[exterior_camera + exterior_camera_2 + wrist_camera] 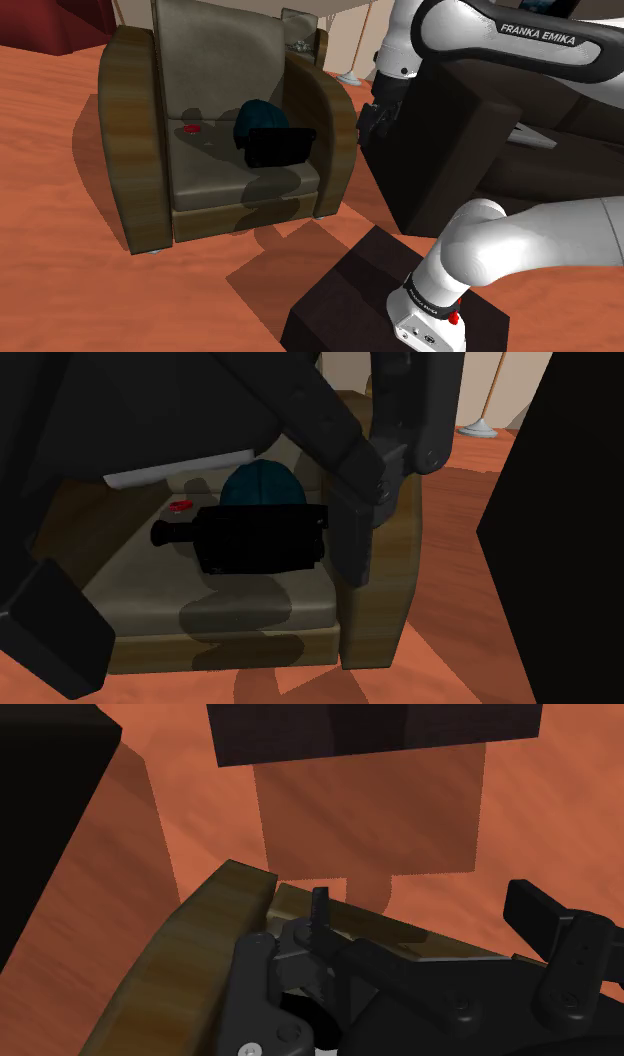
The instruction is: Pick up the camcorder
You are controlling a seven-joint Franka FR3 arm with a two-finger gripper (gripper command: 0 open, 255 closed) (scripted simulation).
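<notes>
Sees the black camcorder (280,147) lying on the armchair (130,140) seat, long axis running 9 to 3 in the shoulder view, at roughly 8 o'clock from the gripper (374,121) poised over the armrest (338,105), fingers apart and empty.

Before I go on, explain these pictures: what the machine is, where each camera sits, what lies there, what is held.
A white robot arm stands on a black box, ending in a black gripper. The shoulder view looks from beside that box, the second exterior view from close by the armchair, the wrist view from the hand. On the seat lie a black camcorder, a teal round thing and a small red thing. The open gripper hangs by the armrest, holding nothing.
</notes>
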